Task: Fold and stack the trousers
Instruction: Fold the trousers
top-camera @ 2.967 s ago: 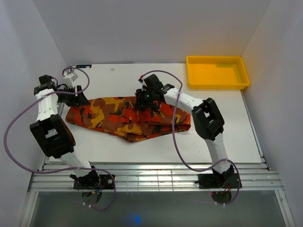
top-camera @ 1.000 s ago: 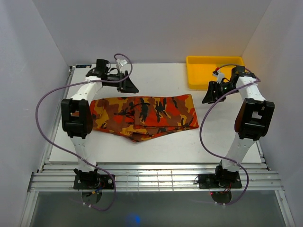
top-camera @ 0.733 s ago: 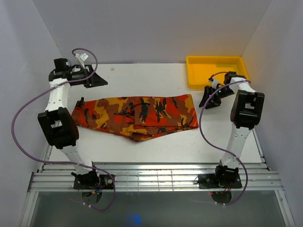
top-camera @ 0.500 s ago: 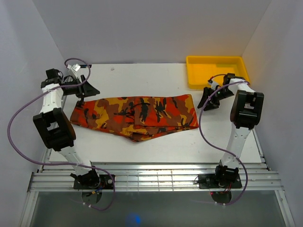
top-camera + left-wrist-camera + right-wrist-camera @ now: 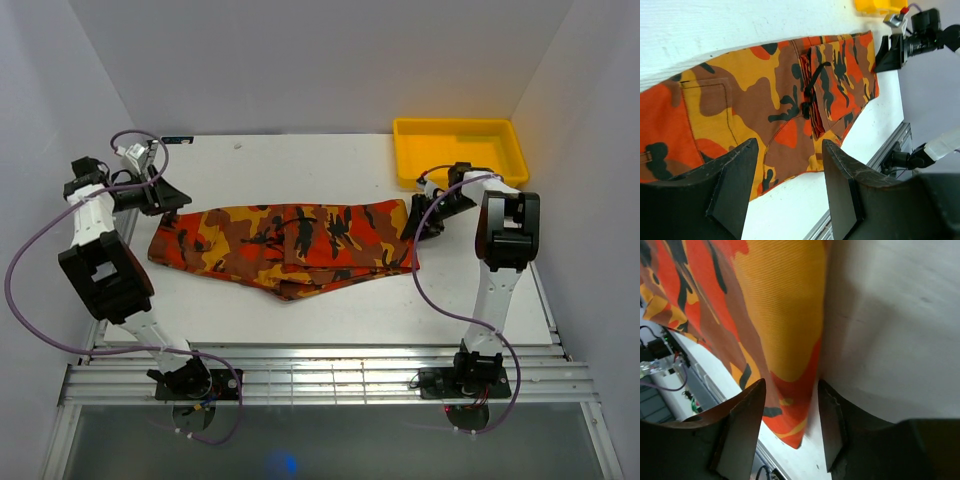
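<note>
The camouflage trousers (image 5: 285, 245) lie flat across the middle of the white table, folded lengthwise, in orange, red, yellow, brown and black. My left gripper (image 5: 172, 198) is open at their left end, well above the cloth; in the left wrist view the trousers (image 5: 765, 100) stretch away beyond the open fingers (image 5: 732, 185). My right gripper (image 5: 410, 222) is open at their right end, low on the table. In the right wrist view the trousers' edge (image 5: 780, 325) lies between the spread fingers (image 5: 742, 425), not pinched.
A plain yellow plastic tray (image 5: 458, 152) stands at the back right corner, just behind the right gripper. Purple cables loop off both arms. The table's metal front rail (image 5: 320, 375) runs along the near edge. White walls close in left, right and back.
The right arm swung from the middle out past the trousers' right end. The left gripper came back to the left end, a little higher; the right gripper moved left from beside the tray onto the right end.
</note>
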### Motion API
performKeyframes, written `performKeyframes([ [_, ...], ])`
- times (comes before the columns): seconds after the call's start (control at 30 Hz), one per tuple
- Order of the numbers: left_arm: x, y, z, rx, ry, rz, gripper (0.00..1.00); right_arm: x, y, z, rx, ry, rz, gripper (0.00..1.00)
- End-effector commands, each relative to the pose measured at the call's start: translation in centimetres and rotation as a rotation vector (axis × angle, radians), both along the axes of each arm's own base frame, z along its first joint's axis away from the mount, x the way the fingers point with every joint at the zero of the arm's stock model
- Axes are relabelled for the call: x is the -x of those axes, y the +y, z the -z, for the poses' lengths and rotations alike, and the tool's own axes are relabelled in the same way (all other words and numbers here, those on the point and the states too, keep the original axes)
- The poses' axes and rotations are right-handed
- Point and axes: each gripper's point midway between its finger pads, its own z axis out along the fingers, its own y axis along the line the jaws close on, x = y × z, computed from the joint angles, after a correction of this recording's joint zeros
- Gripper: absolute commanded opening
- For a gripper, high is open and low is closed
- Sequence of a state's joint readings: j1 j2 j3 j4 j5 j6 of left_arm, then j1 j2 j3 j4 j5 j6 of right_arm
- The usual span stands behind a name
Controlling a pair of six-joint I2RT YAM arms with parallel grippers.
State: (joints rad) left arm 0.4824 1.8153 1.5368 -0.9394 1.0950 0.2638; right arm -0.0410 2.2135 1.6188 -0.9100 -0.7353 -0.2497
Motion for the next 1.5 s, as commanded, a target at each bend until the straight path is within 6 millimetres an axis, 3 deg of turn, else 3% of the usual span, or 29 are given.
performKeyframes([
  [0.0,0.1,1.7,-3.3,0.036,-0.080,-0.035,0.65,0.7,0.4,0.9,0.003,0.007,-0.019,0.47],
  [0.03,0.1,2.6,-3.2,0.052,-0.071,-0.060,0.65,0.8,0.3,1.0,0.006,0.015,-0.018,0.40],
  [0.1,0.3,3.1,-3.5,0.073,-0.072,-0.070,0.64,0.6,-0.1,0.8,0.014,0.003,-0.022,0.11],
  [0.13,0.4,3.7,-3.5,0.069,-0.074,-0.082,0.64,0.5,-0.3,0.5,0.013,-0.003,-0.014,0.08],
  [0.33,1.3,4.6,-3.0,0.041,-0.078,-0.094,0.64,-0.5,-4.9,-5.1,0.015,-0.099,0.036,0.08],
  [0.47,1.4,4.9,-2.8,0.015,-0.083,-0.095,0.64,-1.0,-11.0,-8.8,0.114,-0.162,0.104,0.08],
  [0.5,1.4,4.9,-2.7,0.013,-0.083,-0.094,0.64,-0.1,-11.6,-9.8,0.114,-0.132,0.108,0.08],
  [0.57,1.4,5.0,-2.5,0.003,-0.081,-0.096,0.64,-1.2,-13.9,-13.0,0.173,-0.227,0.150,0.08],
  [0.63,1.5,5.0,-2.4,-0.001,-0.080,-0.095,0.64,-1.2,-14.8,-15.0,0.229,-0.307,0.138,0.08],
  [0.67,1.7,4.9,-2.2,-0.006,-0.076,-0.094,0.65,-1.1,-14.4,-17.0,0.225,-0.367,0.134,0.08],
  [0.77,1.9,4.9,-1.6,-0.027,-0.079,-0.087,0.65,-0.8,-12.5,-20.1,0.165,-0.447,0.126,0.08],
  [0.83,2.2,4.9,-0.9,-0.035,-0.062,-0.088,0.65,-0.7,-10.5,-21.5,0.086,-0.452,0.132,0.08],
  [0.9,2.5,4.9,-0.4,-0.045,-0.052,-0.088,0.66,-0.3,-7.2,-23.2,-0.046,-0.430,0.127,0.08],
  [1.07,3.1,4.6,0.0,-0.059,-0.052,-0.077,0.66,0.9,-0.2,-24.7,-0.130,-0.419,0.034,0.08],
  [1.2,3.4,4.2,0.3,-0.040,-0.047,-0.067,0.66,0.3,3.2,-25.1,-0.118,-0.383,0.057,0.08],
  [1.33,3.7,4.0,0.5,-0.035,-0.048,-0.061,0.66,-1.1,6.9,-28.1,-0.222,-0.387,0.065,0.08],
  [1.47,4.1,3.7,1.3,-0.035,-0.035,-0.054,0.66,-0.9,10.9,-29.4,-0.309,-0.355,0.025,0.08],
])
